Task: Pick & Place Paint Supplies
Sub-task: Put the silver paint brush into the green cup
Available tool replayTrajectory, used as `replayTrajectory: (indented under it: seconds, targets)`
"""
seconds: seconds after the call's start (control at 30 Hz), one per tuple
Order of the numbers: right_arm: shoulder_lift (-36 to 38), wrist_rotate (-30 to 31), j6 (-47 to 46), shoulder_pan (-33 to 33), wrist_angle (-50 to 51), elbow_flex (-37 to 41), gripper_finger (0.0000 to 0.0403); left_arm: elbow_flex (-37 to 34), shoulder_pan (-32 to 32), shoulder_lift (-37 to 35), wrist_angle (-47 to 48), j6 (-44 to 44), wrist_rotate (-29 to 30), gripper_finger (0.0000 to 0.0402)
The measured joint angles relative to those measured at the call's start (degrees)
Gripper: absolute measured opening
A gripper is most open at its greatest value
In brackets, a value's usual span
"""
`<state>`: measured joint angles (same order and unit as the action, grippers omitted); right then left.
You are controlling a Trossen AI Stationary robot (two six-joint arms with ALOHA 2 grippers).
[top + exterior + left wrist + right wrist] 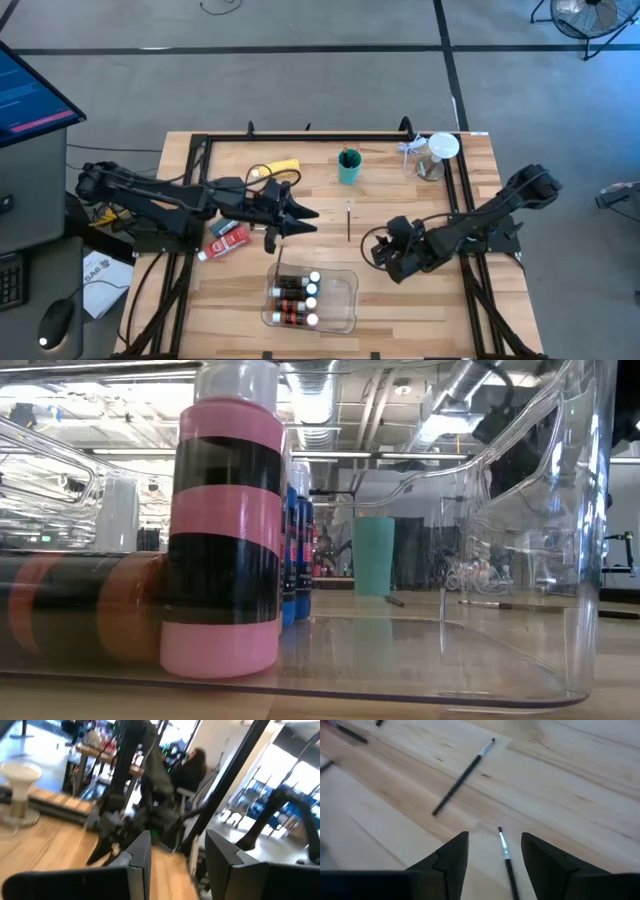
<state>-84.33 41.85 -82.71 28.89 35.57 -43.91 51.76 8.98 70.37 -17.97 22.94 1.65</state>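
Note:
My left gripper [305, 215] [177, 837] hovers open above the table's middle, pointing level toward the right, with nothing between its fingers. My right gripper [383, 250] [495, 837] is open, tipped down over the wood right of centre. A thin dark brush [506, 857] shows in the gap between its fingers. Another brush [348, 221] [464, 776] lies flat on the table. The clear tray [345, 300] holds several white-capped bottles [296, 296]. A red tube [230, 240] and a yellow bottle [279, 168] lie at the left. My right gripper has the thin brush lying along the gap between its two fingers, bristle end [501, 836] pointing away from the wrist. I cannot tell whether either finger touches it, or whether it rests on the table.
A teal cup [348, 167] [373, 555] with brushes stands at the far middle. A white-topped object [435, 158] sits at the far right. In the low view a pink-and-black bottle [222, 530] stands inside the tray's wall [560, 560]. Black frame rails [300, 137] border the table.

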Motion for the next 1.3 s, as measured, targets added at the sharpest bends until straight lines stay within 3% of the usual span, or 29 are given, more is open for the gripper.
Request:
replayTrajectory:
  seconds: [0.3, 0.47, 0.67, 0.77, 1.3]
  targets:
    - [-2.21, -3.46, 8.52, -0.35, -1.71, 0.22, 0.0175, -11.46, -4.55, -7.28, 0.57, -3.07, 1.36, 0.0092]
    - [-2.19, -1.28, 11.10, -0.08, -2.43, 0.46, 0.0165, -17.18, -8.19, -13.39, 0.24, -3.02, 3.00, 0.0092]
    - [-2.21, -2.35, 15.54, -2.52, -13.17, 6.05, 0.0157, -22.22, -10.56, -19.04, 0.19, -0.72, 3.07, 0.0092]
    - [-2.23, -4.39, 16.61, -4.36, -18.07, 8.72, 0.0158, -23.83, -10.59, -20.90, 0.18, 0.04, 3.02, 0.0092]
    - [-2.26, -7.58, 25.89, -9.17, -18.49, 9.13, 0.0180, -25.35, -10.57, -24.27, 0.31, -0.54, 2.99, 0.0092]
